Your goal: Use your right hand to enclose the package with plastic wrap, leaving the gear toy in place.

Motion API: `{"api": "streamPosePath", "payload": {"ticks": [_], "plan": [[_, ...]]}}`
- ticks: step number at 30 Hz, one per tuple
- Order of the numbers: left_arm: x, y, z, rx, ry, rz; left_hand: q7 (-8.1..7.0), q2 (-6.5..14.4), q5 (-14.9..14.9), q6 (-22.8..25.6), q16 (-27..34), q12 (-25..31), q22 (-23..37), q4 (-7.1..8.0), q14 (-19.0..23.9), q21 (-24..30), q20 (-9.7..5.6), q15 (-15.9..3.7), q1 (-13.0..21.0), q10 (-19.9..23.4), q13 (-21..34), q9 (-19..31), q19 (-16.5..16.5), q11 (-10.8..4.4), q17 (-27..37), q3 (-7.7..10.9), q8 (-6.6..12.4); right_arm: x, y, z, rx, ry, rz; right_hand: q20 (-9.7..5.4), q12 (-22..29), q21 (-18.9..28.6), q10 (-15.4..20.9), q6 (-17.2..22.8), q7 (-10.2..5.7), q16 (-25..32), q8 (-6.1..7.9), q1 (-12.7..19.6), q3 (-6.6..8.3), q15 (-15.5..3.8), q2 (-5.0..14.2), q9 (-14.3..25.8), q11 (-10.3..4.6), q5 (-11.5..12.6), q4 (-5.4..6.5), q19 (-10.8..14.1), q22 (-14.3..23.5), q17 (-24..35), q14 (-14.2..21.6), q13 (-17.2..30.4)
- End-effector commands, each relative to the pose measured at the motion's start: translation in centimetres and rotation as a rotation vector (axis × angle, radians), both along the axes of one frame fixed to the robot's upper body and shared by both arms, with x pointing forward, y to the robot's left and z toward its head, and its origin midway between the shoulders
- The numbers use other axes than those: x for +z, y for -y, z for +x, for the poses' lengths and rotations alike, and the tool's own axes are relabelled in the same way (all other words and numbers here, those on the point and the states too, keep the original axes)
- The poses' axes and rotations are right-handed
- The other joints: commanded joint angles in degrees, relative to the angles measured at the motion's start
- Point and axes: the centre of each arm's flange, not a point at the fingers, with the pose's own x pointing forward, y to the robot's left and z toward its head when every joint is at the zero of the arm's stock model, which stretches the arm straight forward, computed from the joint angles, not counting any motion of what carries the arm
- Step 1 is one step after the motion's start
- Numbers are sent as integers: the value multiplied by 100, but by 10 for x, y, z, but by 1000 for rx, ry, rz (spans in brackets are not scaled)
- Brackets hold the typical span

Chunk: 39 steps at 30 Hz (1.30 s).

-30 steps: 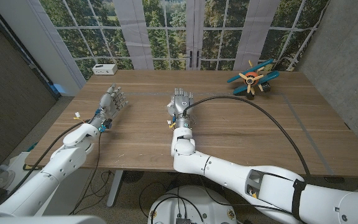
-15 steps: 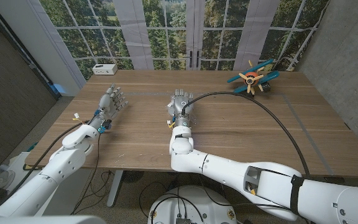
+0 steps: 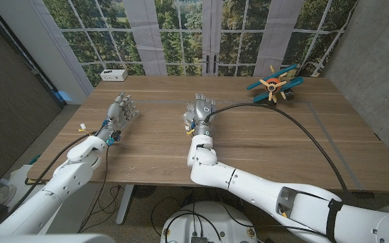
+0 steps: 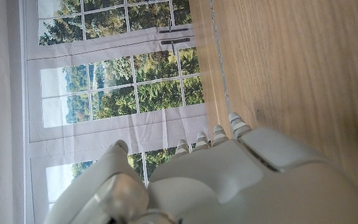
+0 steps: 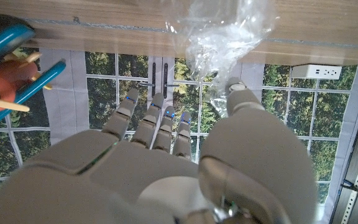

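Right wrist view: right hand point(image 5: 166, 168) beside crumpled plastic wrap point(image 5: 225, 31), grip unclear; no legible writing.

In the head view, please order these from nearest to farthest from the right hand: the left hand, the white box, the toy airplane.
From the right hand:
1. left hand, to its left, across bare table.
2. toy airplane, at the far right edge.
3. white box, at the far left corner.

Matt wooden table point(image 3: 262, 135); crinkled, glossy clear plastic wrap point(image 5: 225, 28) — and smooth grey plastic-looking fingers point(image 5: 157, 127).
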Motion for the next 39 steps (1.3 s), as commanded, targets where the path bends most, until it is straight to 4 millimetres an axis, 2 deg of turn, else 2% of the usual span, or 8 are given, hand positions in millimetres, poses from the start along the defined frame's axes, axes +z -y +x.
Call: {"api": "streamPosePath", "payload": {"ticks": [1, 9, 14, 21, 28, 29, 35, 39], "plan": [[0, 3, 6, -15, -4, 5, -33, -4, -10, -428, 1, 4, 22, -7, 18, 30, 18, 23, 70, -457, 28, 24, 42, -8, 7, 60, 14, 15, 19, -22, 101, -6, 150, 27, -14, -39, 22, -7, 79, 28, -24, -134, -44, 43, 11, -3, 65, -43, 77, -57, 30, 39, -45, -4], [1, 3, 10, -18, -7, 6, -34, -4, -10, -428, 1, 4, 22, -9, 21, 29, 18, 30, 72, -455, 28, 23, 43, -4, 7, 63, 14, 1, 35, -36, 62, -56, 136, 39, 9, -39, 94, 108, 83, 35, 16, -5, 3, 49, 53, -4, 77, -44, -20, -68, 30, 33, -34, -9], [4, 4, 13, -25, -10, 12, -32, -3, -11, -429, -1, 4, 22, -10, 19, 29, 19, 30, 73, -455, 28, 23, 43, -7, 7, 65, 13, -6, 42, -42, 65, -102, 133, 47, 22, -39, 143, 443, 90, 46, 125, -111, -73, 80, 23, 0, 96, -85, -6, -87, 32, 44, -43, -11], [7, 5, 16, -27, -10, 16, -35, -1, -11, -430, -3, 4, 22, -12, 18, 28, 19, 29, 75, -451, 28, 23, 44, -8, 7, 68, 12, -14, 50, -52, 61, -157, 113, 65, 42, -31, 225, 1169, 135, 79, 343, -350, -220, 127, -10, 22, 116, -125, 42, -107, 37, 62, -20, -5], [7, 6, 17, -31, -13, 19, -39, -1, -11, -433, -4, 5, 22, -14, 17, 28, 19, 28, 76, -449, 28, 23, 44, -3, 7, 71, 10, -23, 60, -60, 2, -212, 78, 61, 35, -16, 226, 1373, 156, 96, 395, -176, -129, 114, 115, 30, 115, -105, -66, -87, 39, 59, 2, 1], [7, 6, 18, -30, -13, 19, -37, -1, -12, -433, -4, 5, 22, -14, 19, 28, 19, 29, 76, -448, 28, 23, 44, -2, 7, 71, 10, -25, 62, -61, -5, -220, 72, 60, 99, -13, 406, 1377, 159, 98, 382, -124, -110, 116, 140, 33, 126, -115, -115, -88, 40, 55, -1, 6], [8, 8, 19, -32, -16, 22, -35, -1, -12, -434, -4, 4, 22, -15, 20, 28, 19, 32, 76, -449, 28, 23, 45, -9, 7, 72, 10, -34, 73, -67, -81, -262, 29, 64, 95, -14, 407, 1374, 168, 93, 374, -147, -124, 120, 134, 34, 118, -124, -112, -94, 40, 56, -20, 4], [10, 10, 21, -38, -15, 27, -37, -1, -13, -435, -6, 2, 22, -16, 18, 27, 19, 32, 77, -452, 28, 23, 44, -5, 7, 73, 9, -38, 76, -69, -121, -255, 0, 31, 78, 17, 409, 1673, 145, 141, 469, -101, -120, 67, 144, 44, 119, -133, -180, -27, 41, 49, 93, 4]]}}
